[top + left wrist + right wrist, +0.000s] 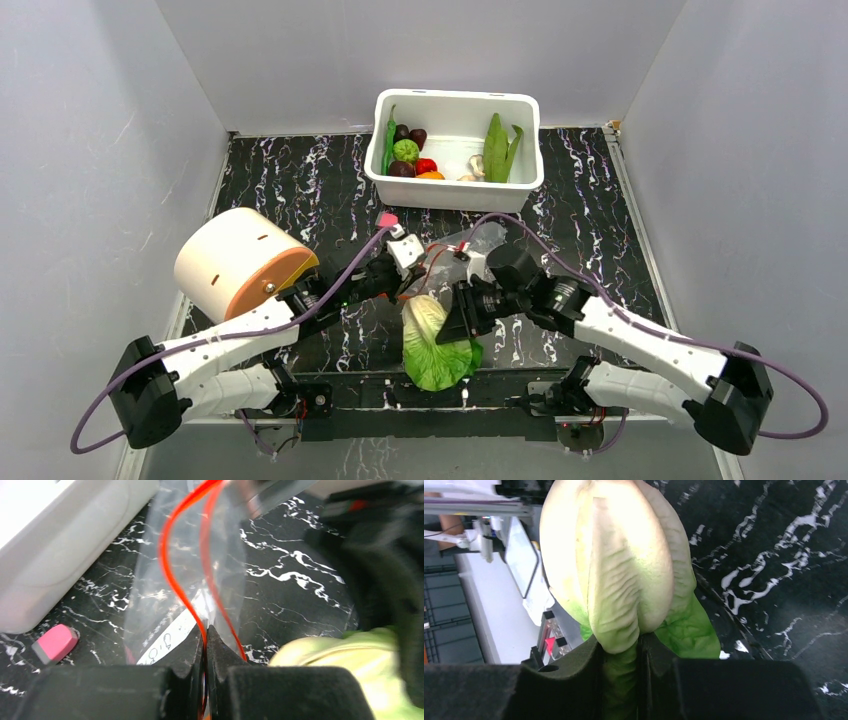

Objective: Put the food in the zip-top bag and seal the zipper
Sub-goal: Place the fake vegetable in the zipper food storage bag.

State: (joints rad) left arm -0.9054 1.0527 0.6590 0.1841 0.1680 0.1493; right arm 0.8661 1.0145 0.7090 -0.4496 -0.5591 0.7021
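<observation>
The clear zip-top bag (478,243) (180,580) hangs over the black marble table in front of the white tub (455,190). My left gripper (206,630) (408,288) is shut on the bag's mouth edge, pinching one side of the orange-red zipper (167,555). The two zipper strips stand apart. My right gripper (620,645) (455,318) is shut on the pale-green cabbage (619,560) (435,348) and holds it near the table's front edge, right of the left gripper. More food sits in the tub: a green ball (405,150), a red tomato (426,165), dark purple rounds (402,169), long green pods (497,148).
A cream and orange drum-shaped object (240,262) rests at the left, beside the left arm. A small pink block (55,642) (387,219) lies on the table between the tub (65,545) and the bag. Grey walls close in on three sides.
</observation>
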